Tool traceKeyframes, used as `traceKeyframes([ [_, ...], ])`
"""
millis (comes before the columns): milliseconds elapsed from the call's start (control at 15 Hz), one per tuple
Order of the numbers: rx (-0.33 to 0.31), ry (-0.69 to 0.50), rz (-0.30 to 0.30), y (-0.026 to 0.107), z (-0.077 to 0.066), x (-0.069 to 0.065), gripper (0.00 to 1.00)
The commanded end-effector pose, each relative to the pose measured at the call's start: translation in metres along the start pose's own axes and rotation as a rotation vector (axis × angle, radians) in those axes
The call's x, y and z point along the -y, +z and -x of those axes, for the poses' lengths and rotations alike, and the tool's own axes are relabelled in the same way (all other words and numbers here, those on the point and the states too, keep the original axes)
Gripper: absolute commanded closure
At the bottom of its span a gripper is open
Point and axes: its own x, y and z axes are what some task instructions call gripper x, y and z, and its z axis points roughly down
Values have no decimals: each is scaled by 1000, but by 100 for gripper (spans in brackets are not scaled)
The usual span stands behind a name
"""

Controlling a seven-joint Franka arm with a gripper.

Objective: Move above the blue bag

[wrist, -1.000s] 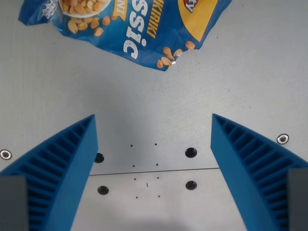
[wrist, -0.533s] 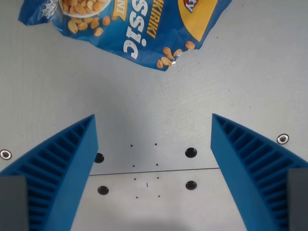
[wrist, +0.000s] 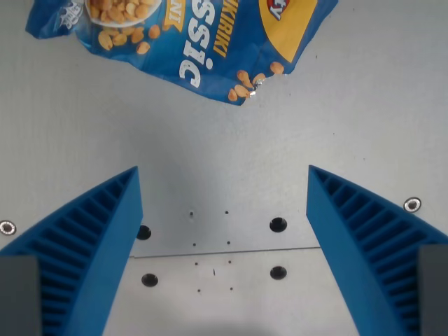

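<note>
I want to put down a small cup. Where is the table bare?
Bare table lies between the snack bag above and the open claw below. The bag crowds the top edge; screw holes dot the lower middle.

My gripper (wrist: 222,245) hangs with both blue ribbed fingers (wrist: 87,241) spread wide over the grey table (wrist: 364,105), nothing between them. The blue bag (wrist: 189,38), printed with peanuts, lies flat ahead, cut off by the wrist view's top edge.
</note>
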Motion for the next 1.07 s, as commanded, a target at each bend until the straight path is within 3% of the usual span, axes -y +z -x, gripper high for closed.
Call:
traceKeyframes([
  [67,-4,-16,-1,4,-10,1,0],
  [1067,-9,-42,-8,43,-55,6,0],
])
